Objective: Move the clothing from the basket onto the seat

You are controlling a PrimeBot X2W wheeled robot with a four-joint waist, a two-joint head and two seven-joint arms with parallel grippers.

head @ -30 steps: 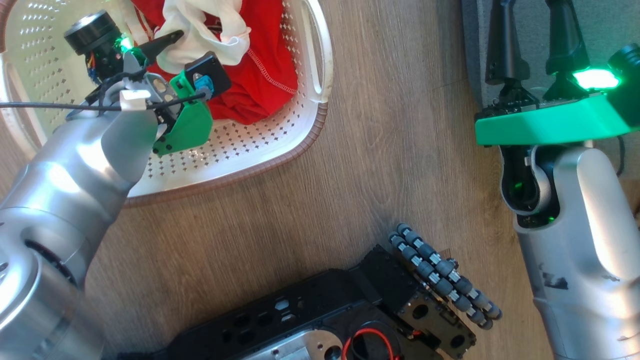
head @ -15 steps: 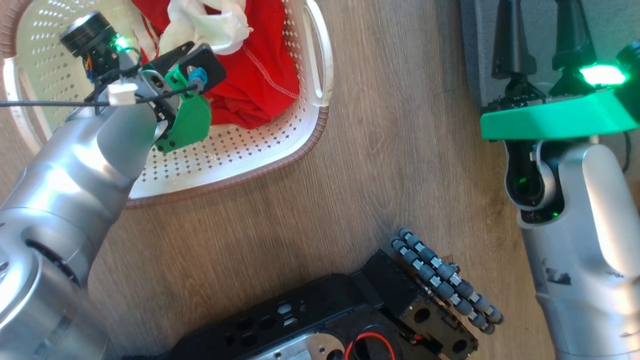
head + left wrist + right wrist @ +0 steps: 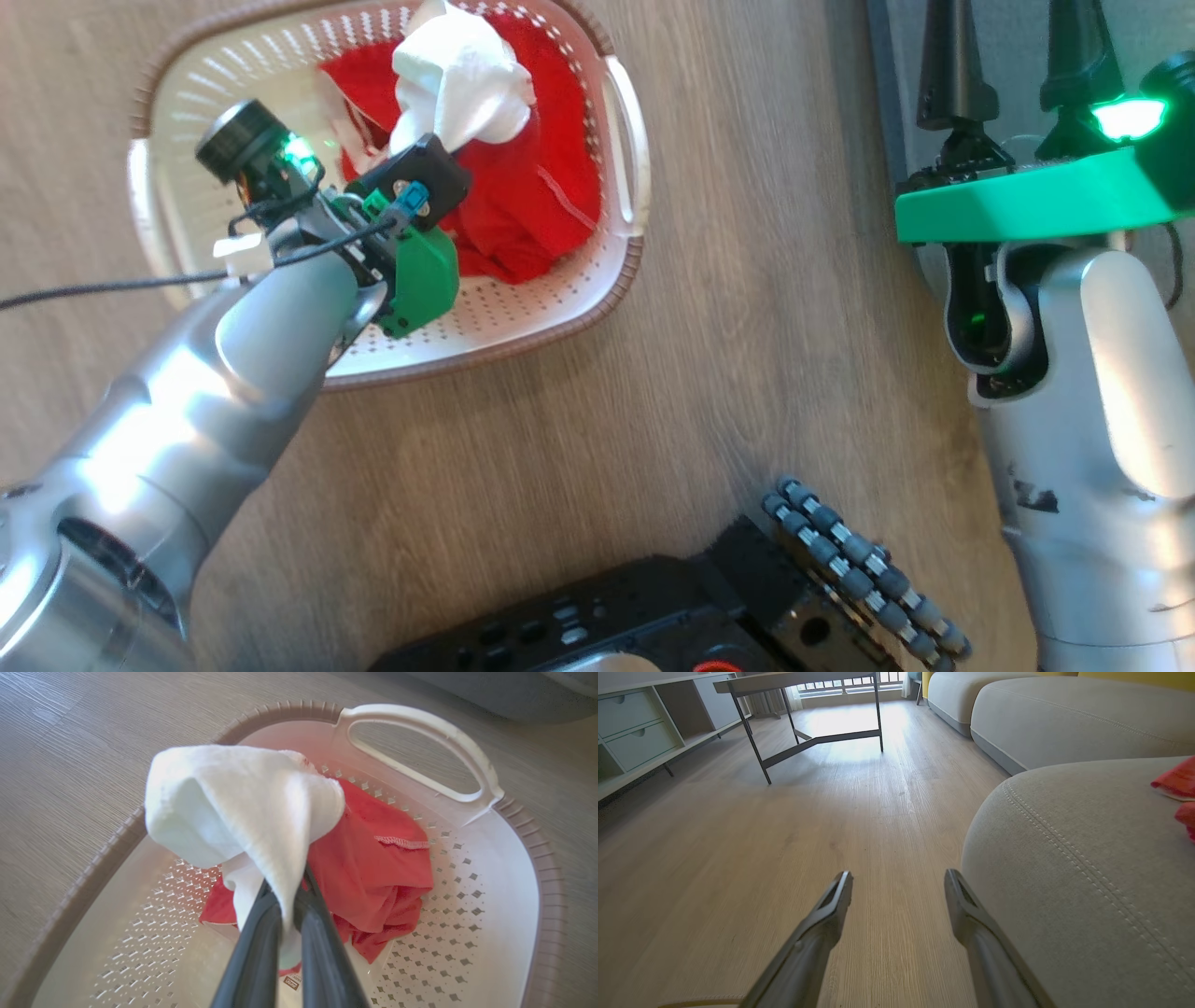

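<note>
Left end effector is gripping the bright red fabric clothing, likely soft and light, by its white band.

1. You have wood-grain floor beneath and ahead of your right pincer.
2. Well ahead of it, slightly to its left, you'll see a table on dark metal legs.
3. Far to its left stands a pale drawer unit.
4. Ahead and to its right, a grey sofa section lies close by.
</note>
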